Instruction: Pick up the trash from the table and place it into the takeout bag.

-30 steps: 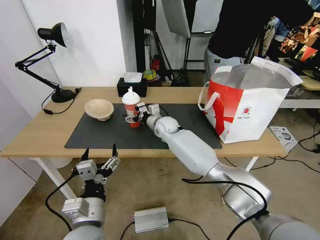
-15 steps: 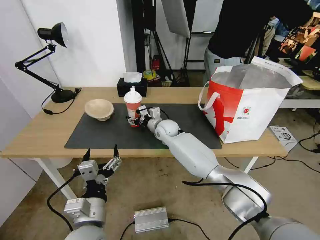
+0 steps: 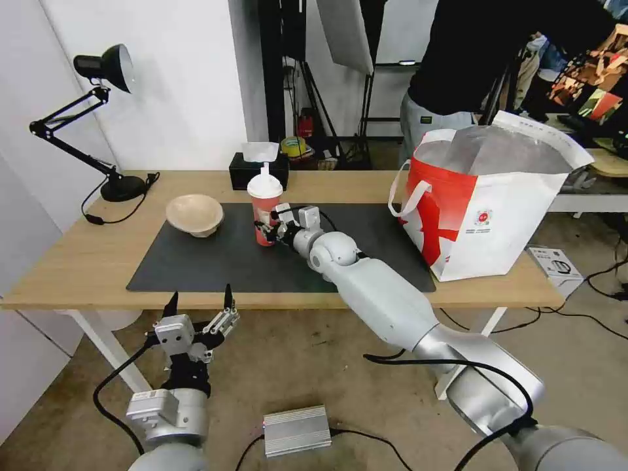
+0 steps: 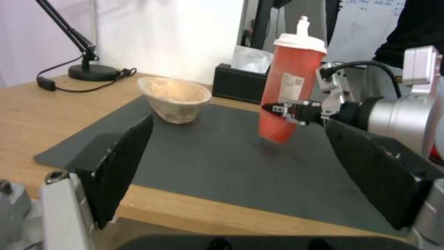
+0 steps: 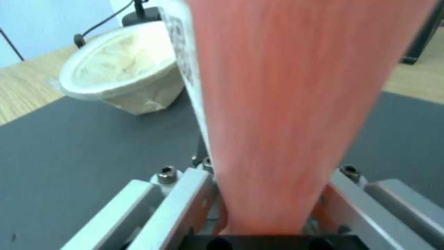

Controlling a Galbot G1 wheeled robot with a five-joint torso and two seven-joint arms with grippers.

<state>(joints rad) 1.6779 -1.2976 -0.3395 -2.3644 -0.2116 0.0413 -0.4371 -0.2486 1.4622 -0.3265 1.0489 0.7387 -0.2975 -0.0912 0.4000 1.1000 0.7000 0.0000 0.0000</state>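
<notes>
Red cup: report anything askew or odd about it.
The red cup is tilted, its base lifted off the dark mat, clamped low down by the right gripper. Its lid is on and nothing has spilled. The left gripper is held open in front of the table's near edge.

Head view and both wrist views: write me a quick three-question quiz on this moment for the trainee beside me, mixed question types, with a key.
1. True or false: the right gripper is shut on the red cup.
2. Multiple choice: where is the beige bowl? A) inside the takeout bag B) on the mat's far left corner C) in the left gripper
3. Short answer: in the left wrist view, is the cup's base resting on the dark mat?

Key
1. True; its fingers clamp the cup's lower half.
2. B.
3. No; the cup hangs tilted, clear of the mat, with a gap under its base.
</notes>
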